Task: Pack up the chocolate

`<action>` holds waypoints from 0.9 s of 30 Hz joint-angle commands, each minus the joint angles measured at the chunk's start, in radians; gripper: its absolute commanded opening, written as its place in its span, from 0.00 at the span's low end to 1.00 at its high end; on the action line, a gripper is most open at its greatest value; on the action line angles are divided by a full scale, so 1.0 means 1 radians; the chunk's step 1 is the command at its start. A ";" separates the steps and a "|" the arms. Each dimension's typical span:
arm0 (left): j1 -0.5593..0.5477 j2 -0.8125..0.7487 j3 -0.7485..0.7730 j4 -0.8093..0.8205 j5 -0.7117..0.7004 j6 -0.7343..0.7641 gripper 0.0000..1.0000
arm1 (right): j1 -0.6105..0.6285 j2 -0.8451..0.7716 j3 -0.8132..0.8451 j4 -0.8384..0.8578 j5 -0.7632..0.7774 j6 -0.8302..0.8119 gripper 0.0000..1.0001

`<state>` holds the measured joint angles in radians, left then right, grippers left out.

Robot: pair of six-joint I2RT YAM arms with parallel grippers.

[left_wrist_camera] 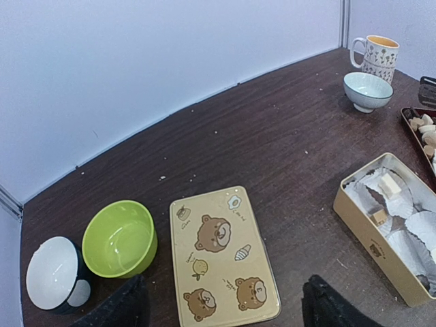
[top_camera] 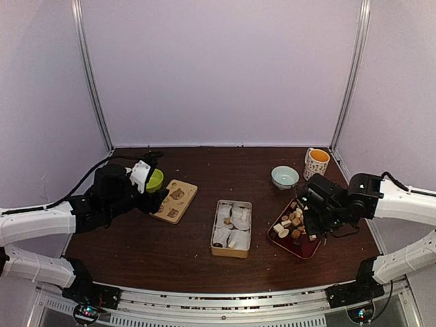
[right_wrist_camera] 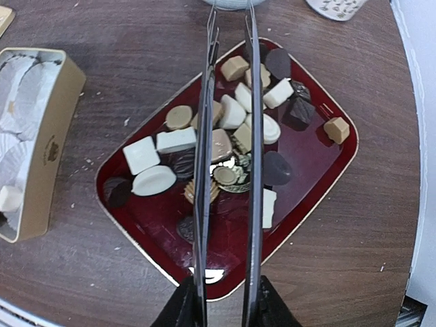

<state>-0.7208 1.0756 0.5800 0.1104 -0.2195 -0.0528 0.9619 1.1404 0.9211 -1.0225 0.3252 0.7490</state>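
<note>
Dark wooden table (top_camera: 204, 266) under everything. At its left side, left gripper (left_wrist_camera: 226, 289) hovering over the near end of a tan bear-print lid (left_wrist_camera: 221, 252), fingers wide apart, gripping nothing. At the right side, right gripper (right_wrist_camera: 230, 27) poised low over a red tray (right_wrist_camera: 306, 157), long thin fingers (right_wrist_camera: 202, 225) parallel with a narrow gap between them; cannot tell whether clamped on a piece. Mid-table, open tan tin (top_camera: 230, 254), lined with white paper liners (left_wrist_camera: 426, 225) and holding a few pieces. Beside the lid, green bowl (left_wrist_camera: 119, 238), with a dark bowl, white inside (left_wrist_camera: 51, 272), just next to it. Beyond the tray, pale blue bowl (left_wrist_camera: 368, 90) and patterned mug (left_wrist_camera: 376, 54). Most of the chocolate (right_wrist_camera: 231, 112) scattered in the tray: white, tan and dark cubes and rounds, several lying directly beneath the fingers.
</note>
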 commanded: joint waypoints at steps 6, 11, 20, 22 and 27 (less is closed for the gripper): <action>0.003 0.005 0.025 0.034 0.016 0.008 0.79 | -0.126 -0.117 -0.169 0.212 0.152 0.094 0.25; 0.003 0.013 0.028 0.032 0.013 0.008 0.79 | -0.193 -0.093 -0.234 0.369 0.109 0.086 0.24; 0.002 0.024 0.029 0.036 0.015 0.008 0.78 | -0.293 -0.019 -0.307 0.501 0.041 0.050 0.24; 0.003 0.025 0.030 0.038 0.013 0.008 0.78 | -0.309 -0.012 -0.322 0.503 0.032 0.043 0.24; 0.003 0.031 0.029 0.041 0.011 0.008 0.78 | -0.341 -0.014 -0.374 0.533 -0.004 0.038 0.25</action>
<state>-0.7208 1.1004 0.5800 0.1104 -0.2127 -0.0528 0.6426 1.1286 0.5808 -0.5404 0.3450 0.8059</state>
